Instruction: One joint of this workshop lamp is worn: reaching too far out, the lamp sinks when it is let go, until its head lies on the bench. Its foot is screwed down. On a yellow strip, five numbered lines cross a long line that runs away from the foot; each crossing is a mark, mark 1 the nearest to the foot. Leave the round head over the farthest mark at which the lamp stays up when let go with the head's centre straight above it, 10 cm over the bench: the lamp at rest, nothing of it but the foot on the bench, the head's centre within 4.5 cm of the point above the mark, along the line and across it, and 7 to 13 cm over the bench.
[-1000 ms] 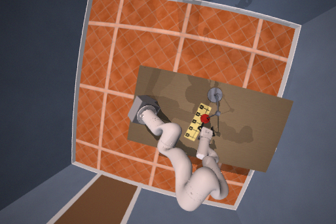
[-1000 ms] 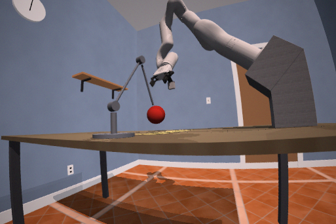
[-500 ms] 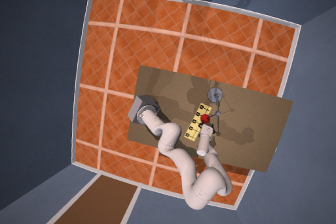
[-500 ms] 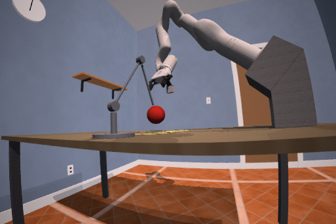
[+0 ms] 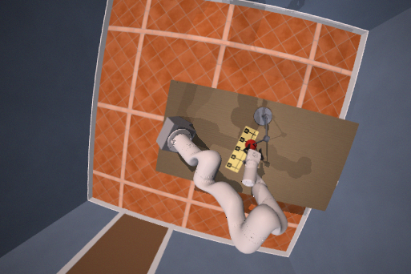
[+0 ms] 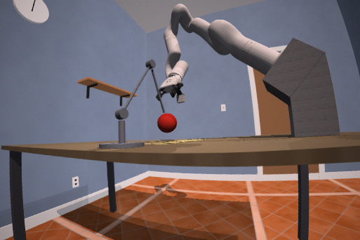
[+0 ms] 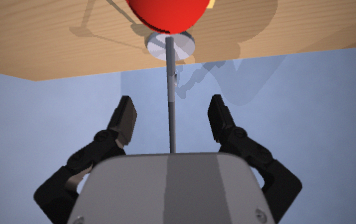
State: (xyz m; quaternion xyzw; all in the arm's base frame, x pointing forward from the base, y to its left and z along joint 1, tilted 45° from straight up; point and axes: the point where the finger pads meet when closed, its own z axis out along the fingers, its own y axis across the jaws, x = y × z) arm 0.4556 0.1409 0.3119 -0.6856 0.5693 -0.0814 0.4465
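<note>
Took the lamp's foot [image 5: 259, 114] [image 6: 132, 144] [image 7: 185, 47] as landmark. Saw the red head [image 5: 251, 143] [image 6: 167, 123] [image 7: 170, 12] out from the foot, above the bench, near the inner half of the yellow strip [image 5: 239, 155] [image 6: 184, 141]; could not tell the exact mark beneath. Found the gripper [image 5: 253, 151] [image 6: 170, 99] [image 7: 172, 104] higher than the head and on its side away from the foot, fingers spread wide, clamped on nothing. Noted the upper rod [image 5: 260, 141] [image 6: 161, 104] [image 7: 171, 85], steep, its long axis dropping to the head, and lined up in the wrist view with the gap between the fingers. Could not tell its depth in that gap. Judged the next move to turn on this: advance toward the foot until astride the rod, then close. Risked nudging the rod if off-centre, or sinking the lamp if drawn too far from the foot.
</note>
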